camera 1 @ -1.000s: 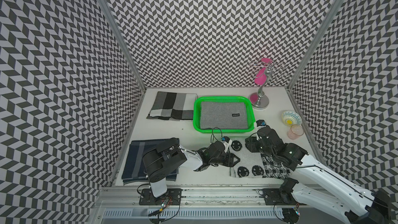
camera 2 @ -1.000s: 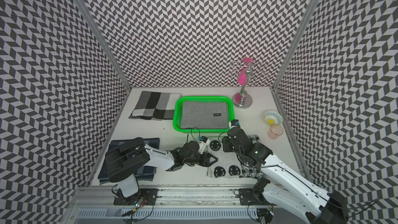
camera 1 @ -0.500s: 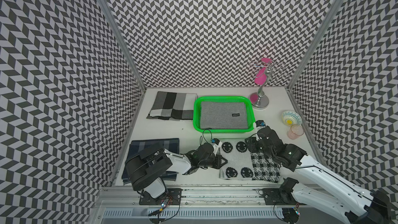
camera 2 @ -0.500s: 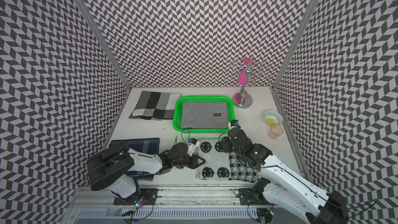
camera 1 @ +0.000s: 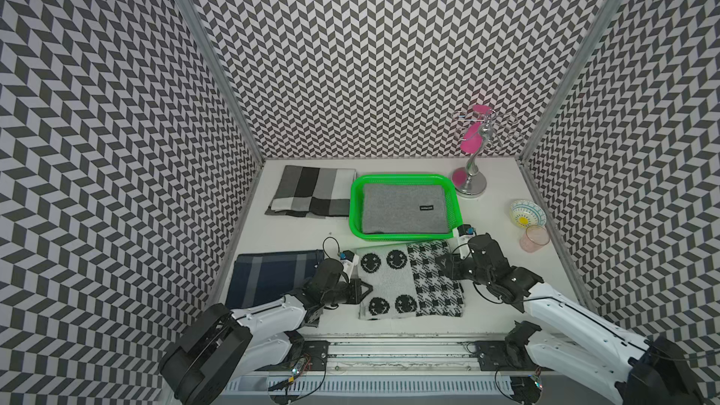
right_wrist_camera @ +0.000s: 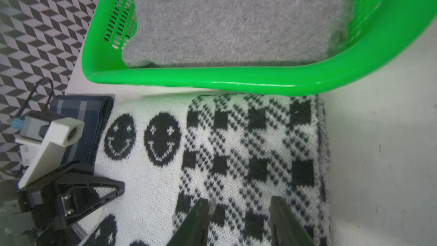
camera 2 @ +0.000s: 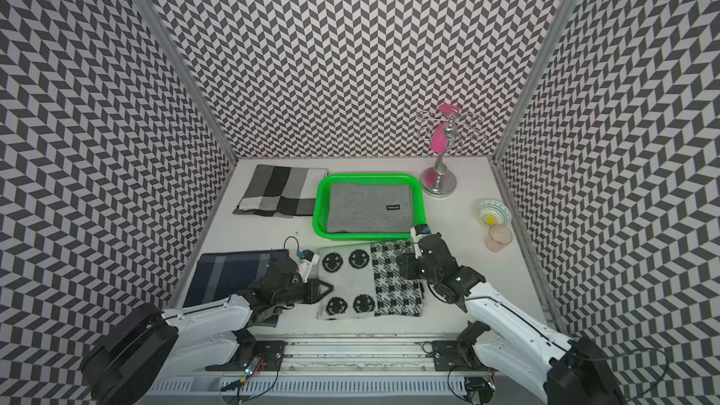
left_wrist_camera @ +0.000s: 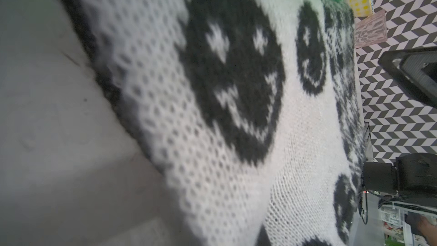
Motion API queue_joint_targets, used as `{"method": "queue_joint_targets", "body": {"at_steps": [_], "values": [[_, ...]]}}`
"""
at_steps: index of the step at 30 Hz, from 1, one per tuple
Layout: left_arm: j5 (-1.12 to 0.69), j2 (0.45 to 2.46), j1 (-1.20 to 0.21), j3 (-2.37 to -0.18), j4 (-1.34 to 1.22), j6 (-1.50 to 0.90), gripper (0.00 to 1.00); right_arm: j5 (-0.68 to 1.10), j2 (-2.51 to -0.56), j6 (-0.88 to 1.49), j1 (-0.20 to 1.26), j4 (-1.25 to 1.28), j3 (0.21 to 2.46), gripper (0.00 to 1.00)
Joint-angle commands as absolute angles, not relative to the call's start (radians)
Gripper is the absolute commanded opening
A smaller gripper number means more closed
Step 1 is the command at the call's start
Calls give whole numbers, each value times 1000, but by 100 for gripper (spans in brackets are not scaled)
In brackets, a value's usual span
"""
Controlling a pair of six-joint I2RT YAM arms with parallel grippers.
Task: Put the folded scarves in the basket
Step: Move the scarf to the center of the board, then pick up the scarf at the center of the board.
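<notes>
The green basket [camera 1: 401, 236] comes first, a grey scarf [camera 1: 405, 208] already lying flat inside it. My smiley scarf [camera 1: 409, 280], half checks, lies folded on the table [camera 1: 296, 235] just beside the basket's near rim. My right gripper [right_wrist_camera: 240, 203] hangs over the check half, jaws apart, holding nothing. My left gripper [camera 1: 366, 289] is at the scarf's left edge; gripping or not, I can't tell. I want both sides rising level, clearing that rim.

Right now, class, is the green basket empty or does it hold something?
It holds something: a folded grey scarf lies flat inside the green basket, covering most of its floor in both top views.
</notes>
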State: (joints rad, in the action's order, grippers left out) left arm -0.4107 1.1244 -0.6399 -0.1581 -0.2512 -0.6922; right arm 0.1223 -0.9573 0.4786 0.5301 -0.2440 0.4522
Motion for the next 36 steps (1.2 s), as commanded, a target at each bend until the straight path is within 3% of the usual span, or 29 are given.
{"method": "queue_joint_targets", "body": {"at_steps": [1,4,5,7,10,19,23,27,31,36], "values": [[-415,1135,-630,-169,-189,-658,18,210,-973,442,457,-119,418,51],[-400,1145,-630,-188,-179,-663,42,283,-1012,428,391,-76,392,64],[-385,1137,-630,-189,-182,-673,49,300,-1030,426,376,-72,387,99],[-363,1111,-629,-189,-184,-688,57,311,-1065,405,367,-90,394,100],[-344,1093,-629,-186,-202,-701,61,324,-1095,405,366,-91,397,100],[-362,1191,-631,-200,-321,-720,67,414,-1148,445,345,-46,340,88],[-353,1208,-632,-213,-322,-714,67,373,-1200,454,344,-39,344,87],[-360,1222,-635,-192,-351,-718,67,454,-1282,425,345,-30,357,84],[-362,1243,-642,-166,-396,-730,67,444,-1255,449,350,-29,336,81],[-366,1258,-641,-183,-387,-717,56,470,-1246,496,391,-26,301,68]]}}
